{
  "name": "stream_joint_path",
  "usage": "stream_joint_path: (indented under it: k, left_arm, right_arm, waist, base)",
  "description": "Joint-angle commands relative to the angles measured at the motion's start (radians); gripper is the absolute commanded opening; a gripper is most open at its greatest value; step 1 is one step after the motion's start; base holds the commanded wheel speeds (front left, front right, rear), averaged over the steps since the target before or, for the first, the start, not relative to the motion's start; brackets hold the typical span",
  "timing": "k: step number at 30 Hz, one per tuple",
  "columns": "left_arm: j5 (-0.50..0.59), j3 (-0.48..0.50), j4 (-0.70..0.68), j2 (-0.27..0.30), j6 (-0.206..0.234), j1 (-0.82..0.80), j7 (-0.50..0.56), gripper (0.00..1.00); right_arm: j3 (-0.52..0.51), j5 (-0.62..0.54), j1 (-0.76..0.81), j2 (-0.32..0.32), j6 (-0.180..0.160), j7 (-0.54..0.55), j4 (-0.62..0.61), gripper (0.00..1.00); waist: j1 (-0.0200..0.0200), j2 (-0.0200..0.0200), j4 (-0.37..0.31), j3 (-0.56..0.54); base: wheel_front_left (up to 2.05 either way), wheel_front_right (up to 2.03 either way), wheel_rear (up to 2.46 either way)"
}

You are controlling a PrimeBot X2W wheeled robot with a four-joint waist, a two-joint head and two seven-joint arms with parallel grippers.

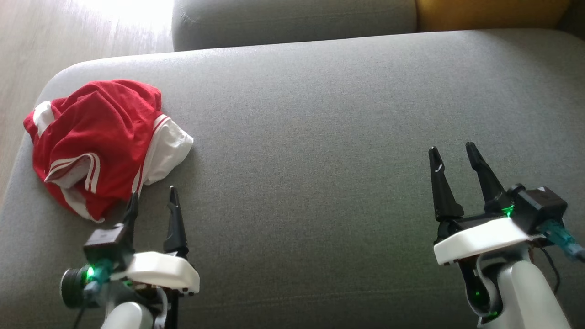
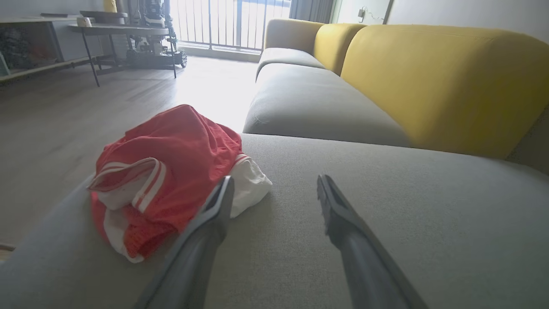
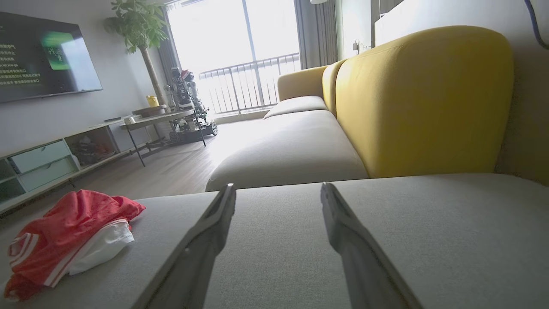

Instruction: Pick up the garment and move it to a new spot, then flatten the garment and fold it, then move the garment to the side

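You are looking at a broad grey seat cushion (image 1: 320, 137) with a flat, tightly woven fabric and rounded corners. The garment (image 1: 98, 141) lies crumpled on the cushion's far-left corner, close to its edge. It is thin red cloth bunched into soft folds, with white stripes along the hems and a white panel spilling out on the side nearer the cushion's middle.

Your left gripper (image 1: 153, 192) hovers over the cushion's near-left part, its two long dark fingers spread apart and holding nothing. One fingertip overlaps the garment's near edge — you cannot tell whether it touches. Your right gripper (image 1: 452, 147) sits over the cushion's near-right part, well apart from the garment, its fingers likewise spread and empty.

Beyond the cushion's far edge lies a second grey cushion (image 1: 292, 18), and a plump, smooth yellow backrest (image 2: 429, 77) rises along its far-right side. Off the cushion's left side runs pale wood-look floor (image 2: 64, 120) — a thin-legged dark table (image 2: 124, 30) stands further off on it.
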Motion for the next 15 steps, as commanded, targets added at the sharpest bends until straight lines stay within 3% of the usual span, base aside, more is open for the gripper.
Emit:
stream_joint_path:
  k: [1,15]
  left_arm:
    - [0.039,0.006,-0.029,0.033,0.024,-0.067,-0.016,1.00]
    - [0.146,-0.110,-0.020,0.089,0.149,-0.085,-0.057,1.00]
  right_arm:
    - [0.017,-0.044,-0.047,0.002,0.000,-0.017,-0.047,1.00]
    - [0.016,-0.194,-0.025,0.002,0.000,-0.058,-0.034,1.00]
  waist:
    - [0.0000,0.0000,0.000,0.000]
    - [0.0000,0.0000,0.000,-0.006]
  base:
    - [0.00,0.00,0.00]
    - [0.00,0.00,0.00]
